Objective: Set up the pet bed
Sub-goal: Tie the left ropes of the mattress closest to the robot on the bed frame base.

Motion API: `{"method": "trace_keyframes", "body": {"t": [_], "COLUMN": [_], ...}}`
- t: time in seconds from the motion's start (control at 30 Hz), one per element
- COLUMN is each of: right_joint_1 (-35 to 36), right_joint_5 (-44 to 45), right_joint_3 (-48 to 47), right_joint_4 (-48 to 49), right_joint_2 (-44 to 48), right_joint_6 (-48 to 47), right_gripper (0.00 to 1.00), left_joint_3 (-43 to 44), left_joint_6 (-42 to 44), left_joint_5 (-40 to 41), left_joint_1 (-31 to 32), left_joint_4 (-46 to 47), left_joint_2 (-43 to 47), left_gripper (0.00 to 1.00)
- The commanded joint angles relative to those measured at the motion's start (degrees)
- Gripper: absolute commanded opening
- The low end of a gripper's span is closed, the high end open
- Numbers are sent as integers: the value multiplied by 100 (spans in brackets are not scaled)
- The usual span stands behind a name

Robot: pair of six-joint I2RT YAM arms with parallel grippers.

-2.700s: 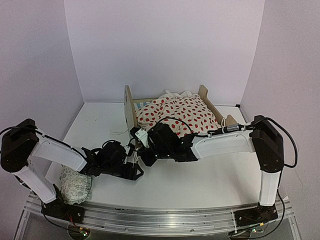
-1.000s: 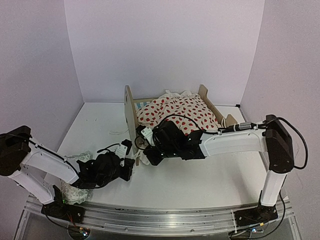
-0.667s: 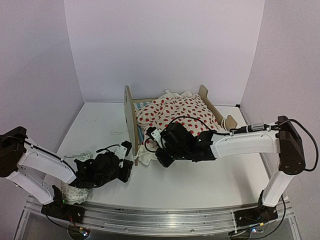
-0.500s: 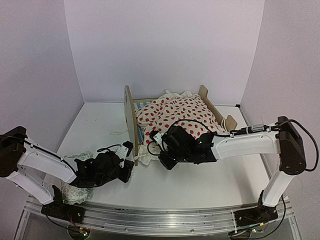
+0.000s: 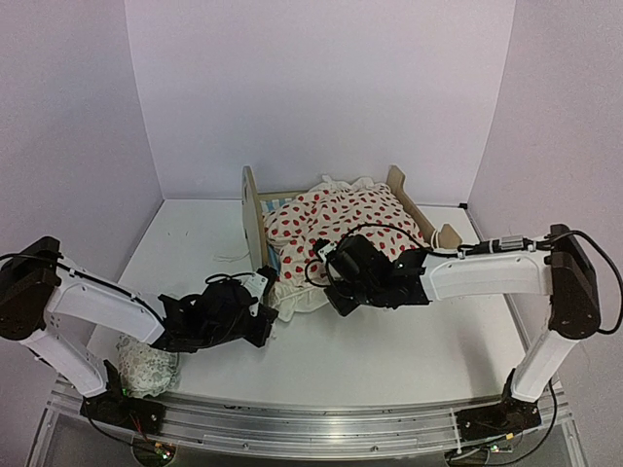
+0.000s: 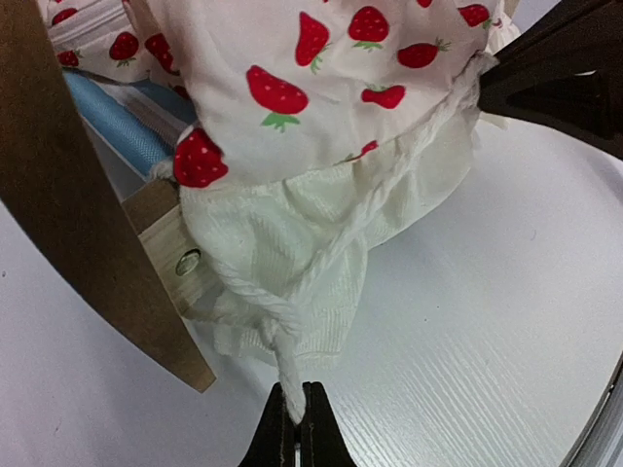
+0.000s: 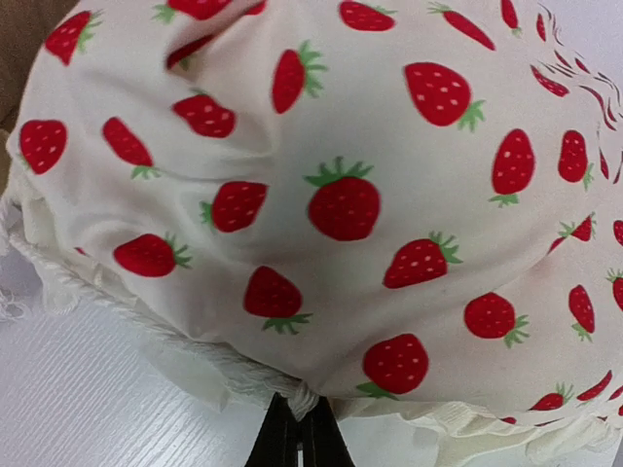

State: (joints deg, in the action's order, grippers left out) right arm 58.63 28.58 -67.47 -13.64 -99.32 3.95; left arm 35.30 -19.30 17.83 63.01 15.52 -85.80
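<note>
A: So, from above, where is the bed?
B: It stands at the back middle of the table, with a strawberry blanket heaped on it and spilling over its near side.
A: The left wrist view?
B: The left gripper is pinched on the blanket's cord, beside the bed's wooden end.
A: And the right wrist?
B: The right gripper is clenched on the blanket's hem.

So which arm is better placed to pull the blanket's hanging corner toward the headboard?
Probably left: the left gripper pinches the blanket cord beside the headboard; the right gripper holds the edge farther along.
</note>
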Motion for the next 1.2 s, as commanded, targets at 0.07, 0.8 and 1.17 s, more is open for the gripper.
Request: {"method": "trace_keyframes", "body": {"t": [0.07, 0.8, 1.17], "right_joint_1": [-179, -303, -305], "right_joint_5": [199, -748, -2587], "right_joint_3": [-249, -547, -802], "right_joint_4": [-139, -147, -964], "right_joint_2": [234, -32, 676], "right_joint_6": [234, 509, 733], "right_gripper": [0, 0, 57], "left_joint_3": [292, 554, 783], "left_joint_6": [-624, -1513, -1632], "left_joint_5": [-6, 238, 368], "left_joint_1": [-542, -836, -835], "left_joint_4": [-844, -1860, -2660], "left_joint_2": [-9, -37, 959], "left_gripper": [0, 31, 51]}}
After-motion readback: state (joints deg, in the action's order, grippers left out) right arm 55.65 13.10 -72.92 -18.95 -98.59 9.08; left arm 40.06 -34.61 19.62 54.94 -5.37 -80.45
